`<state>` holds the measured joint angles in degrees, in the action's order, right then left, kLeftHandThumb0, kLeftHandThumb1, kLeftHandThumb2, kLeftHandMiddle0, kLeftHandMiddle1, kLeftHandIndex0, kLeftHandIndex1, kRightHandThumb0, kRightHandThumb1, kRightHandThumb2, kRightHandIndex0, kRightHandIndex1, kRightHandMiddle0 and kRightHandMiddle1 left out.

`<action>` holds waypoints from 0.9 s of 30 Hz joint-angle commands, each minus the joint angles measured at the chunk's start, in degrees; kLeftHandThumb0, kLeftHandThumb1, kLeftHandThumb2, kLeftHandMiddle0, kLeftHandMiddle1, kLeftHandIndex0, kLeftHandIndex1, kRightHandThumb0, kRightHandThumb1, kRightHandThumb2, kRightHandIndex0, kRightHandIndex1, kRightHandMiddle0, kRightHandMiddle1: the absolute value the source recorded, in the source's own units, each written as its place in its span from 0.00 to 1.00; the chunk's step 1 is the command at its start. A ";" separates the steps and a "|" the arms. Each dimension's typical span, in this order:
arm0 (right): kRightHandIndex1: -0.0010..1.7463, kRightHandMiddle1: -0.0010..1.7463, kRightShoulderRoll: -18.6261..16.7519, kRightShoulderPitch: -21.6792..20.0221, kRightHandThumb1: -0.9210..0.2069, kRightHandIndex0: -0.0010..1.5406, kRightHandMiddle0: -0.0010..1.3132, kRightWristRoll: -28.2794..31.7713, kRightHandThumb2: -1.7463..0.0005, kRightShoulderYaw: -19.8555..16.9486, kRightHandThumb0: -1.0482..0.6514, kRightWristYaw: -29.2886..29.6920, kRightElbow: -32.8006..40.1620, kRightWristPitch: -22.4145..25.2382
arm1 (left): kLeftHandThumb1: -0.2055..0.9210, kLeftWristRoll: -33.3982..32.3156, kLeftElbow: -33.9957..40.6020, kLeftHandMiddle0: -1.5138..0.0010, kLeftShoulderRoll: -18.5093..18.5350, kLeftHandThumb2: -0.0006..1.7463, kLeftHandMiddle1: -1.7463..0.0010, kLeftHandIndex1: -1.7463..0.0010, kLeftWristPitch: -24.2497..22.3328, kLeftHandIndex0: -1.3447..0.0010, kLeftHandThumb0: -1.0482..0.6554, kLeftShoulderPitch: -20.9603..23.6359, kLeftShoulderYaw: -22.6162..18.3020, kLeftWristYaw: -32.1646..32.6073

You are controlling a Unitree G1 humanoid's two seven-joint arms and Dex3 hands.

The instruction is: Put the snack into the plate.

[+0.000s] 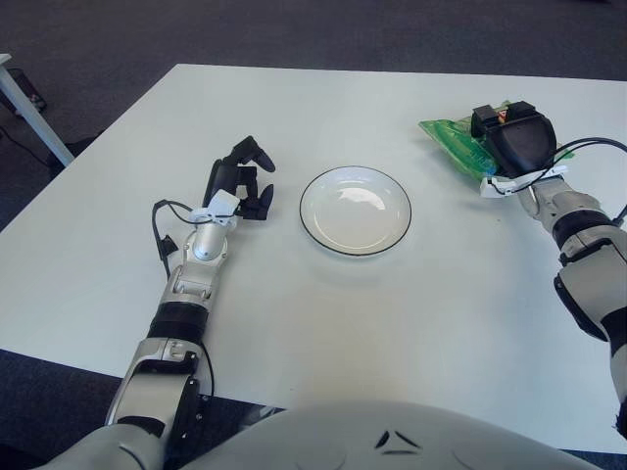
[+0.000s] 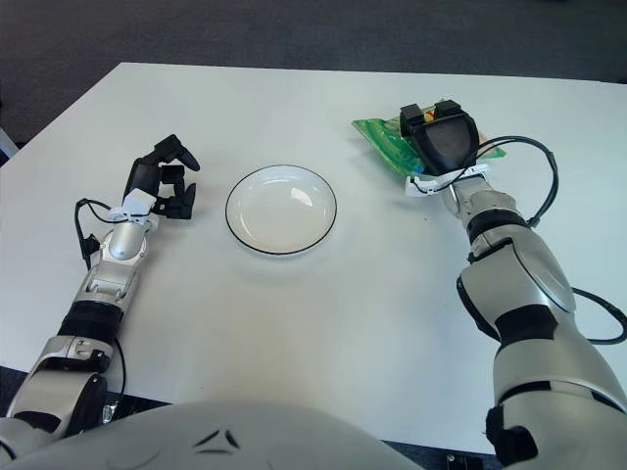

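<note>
Left eye view: left robot hand (image 1: 241, 181) shows over the white table (image 1: 294, 323), left of the plate, fingers loosely curled, holding nothing. White plate (image 1: 355, 210) with dark rim sits centre of table, nothing in it. Green snack packet (image 1: 457, 139) lies flat at the far right of the table, well apart from the plate. Right robot hand (image 1: 512, 137) sits on top of the packet's right part, palm down, covering it; whether its fingers have closed on the packet cannot be told.

no readable text, green snack packet (image 2: 384, 138) print illegible
</note>
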<state>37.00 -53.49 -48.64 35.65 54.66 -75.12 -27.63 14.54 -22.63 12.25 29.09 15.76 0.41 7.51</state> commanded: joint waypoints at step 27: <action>1.00 1.00 0.92 14.56 0.54 0.88 0.47 23.28 0.25 -26.56 0.34 -35.09 45.76 10.75 | 0.37 3.61 -12.51 0.13 0.08 0.83 0.00 0.00 4.71 0.47 0.31 -3.35 3.64 4.52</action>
<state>38.94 -40.06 -27.17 11.03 22.10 -32.96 -18.52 17.45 -28.39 13.71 32.42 18.75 2.63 11.04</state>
